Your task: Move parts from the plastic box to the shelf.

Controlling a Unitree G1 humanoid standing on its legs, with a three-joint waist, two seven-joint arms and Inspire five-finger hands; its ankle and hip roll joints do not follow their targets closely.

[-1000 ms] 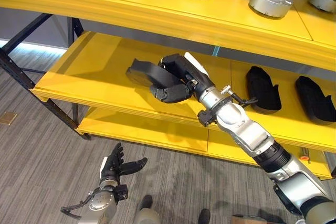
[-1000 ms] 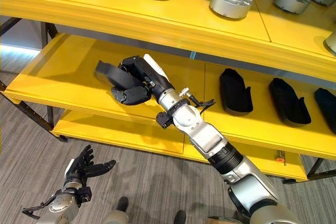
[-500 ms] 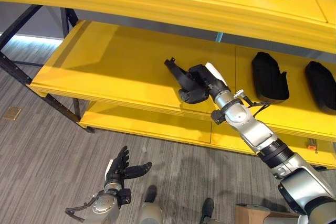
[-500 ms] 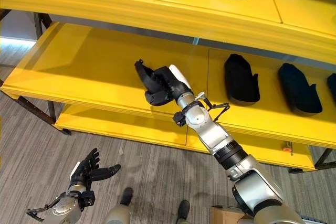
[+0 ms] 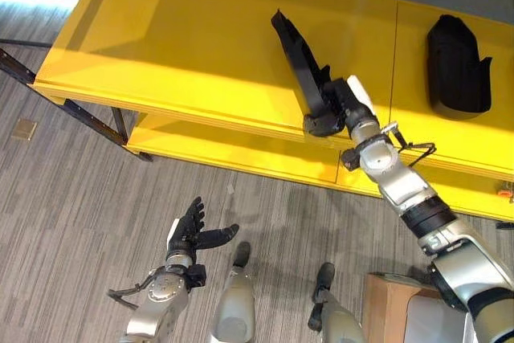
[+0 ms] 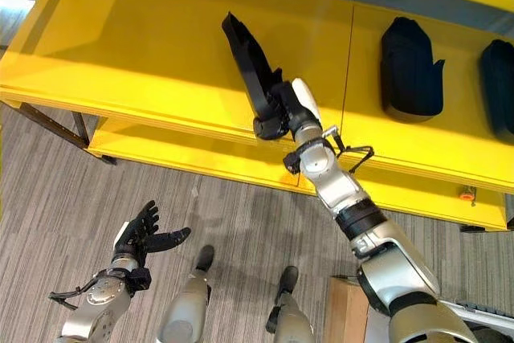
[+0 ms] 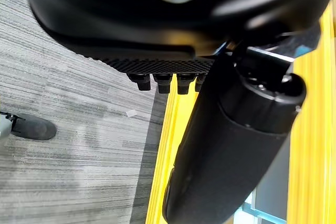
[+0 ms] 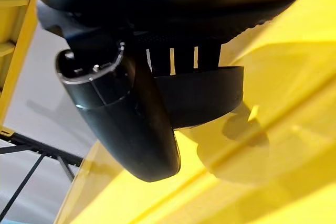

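Yellow shelf (image 5: 185,46) spans the scene ahead of the right hand, a flat board on a dark metal frame (image 5: 72,110), with a lower yellow board (image 5: 241,170) beneath it. Grey striped carpet (image 5: 72,222) lies below, under the left hand.

Right hand (image 5: 331,108) reaches over the shelf's front edge, fingers curled round the near end of a long black part (image 5: 299,66). Part stands on edge, tilted, its far end pointing away from the hand toward the back of the shelf. Right wrist view: fingers (image 8: 184,59) wrap over the black part (image 8: 202,95), thumb (image 8: 123,124) alongside it; yellow board just beneath, whether the part touches it I cannot tell.

2 more black parts lie flat on the same shelf, well apart from the hand, to its right: 1 (image 6: 411,66) past a seam in the board, another (image 6: 499,86) at the view's edge beyond it.

Brown box (image 5: 389,307) sits on the floor, low beside the right arm.

Left hand (image 5: 191,234) hangs low over the carpet, well apart from the shelf, fingers spread and straight, thumb out, holding nothing.
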